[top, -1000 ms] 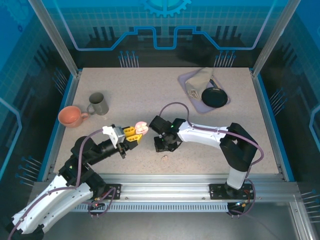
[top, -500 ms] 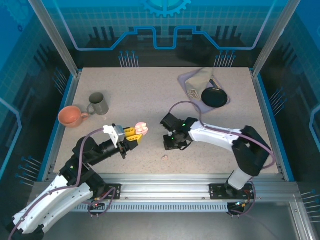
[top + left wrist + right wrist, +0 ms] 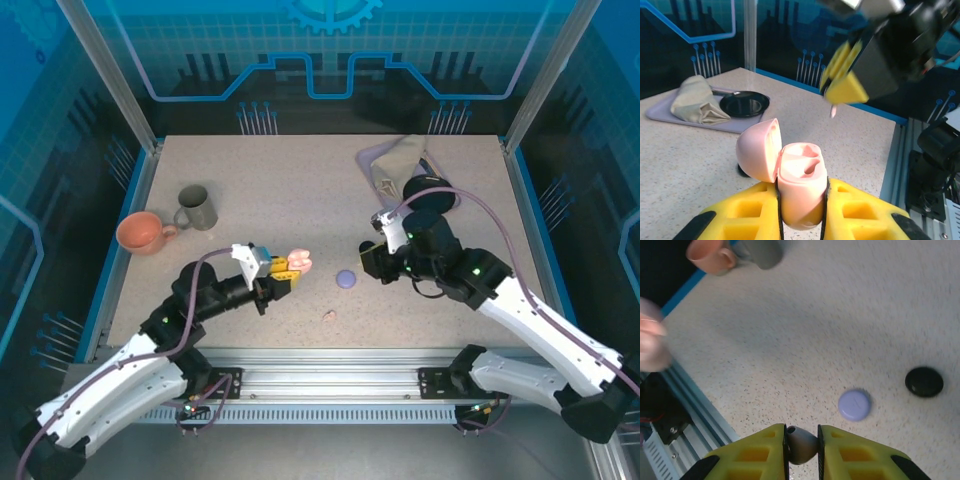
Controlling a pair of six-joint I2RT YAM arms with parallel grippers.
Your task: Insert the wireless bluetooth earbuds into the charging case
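At the far left of the table a salmon cup [image 3: 143, 233] is sitting just beside a grey mug [image 3: 197, 207], both upright. The left gripper [image 3: 284, 270] is hovering above the table near the middle, its yellow fingers [image 3: 742, 212] clamping the base of the pink charging case [image 3: 800, 186]. The case is standing open, its domed lid [image 3: 759, 149] tipping back to the left and the moulded sockets facing up. Nearer the front edge, a tiny pale pink earbud [image 3: 328, 316] is lying loose on the tabletop. Just to its right and a little farther back, a round lavender case [image 3: 346, 279] is resting shut on the table, and in the right wrist view a round black case [image 3: 924, 381] is lying near it. The right gripper [image 3: 371, 263] is hanging above the table just right of the lavender case, its jaws pinching narrowly on a small pale earbud [image 3: 801, 445], whose stem is poking out below the fingertips in the left wrist view. At the far right corner a grey tray [image 3: 372, 160] is carrying a folded beige cloth [image 3: 398, 160] and a black dish [image 3: 432, 193].
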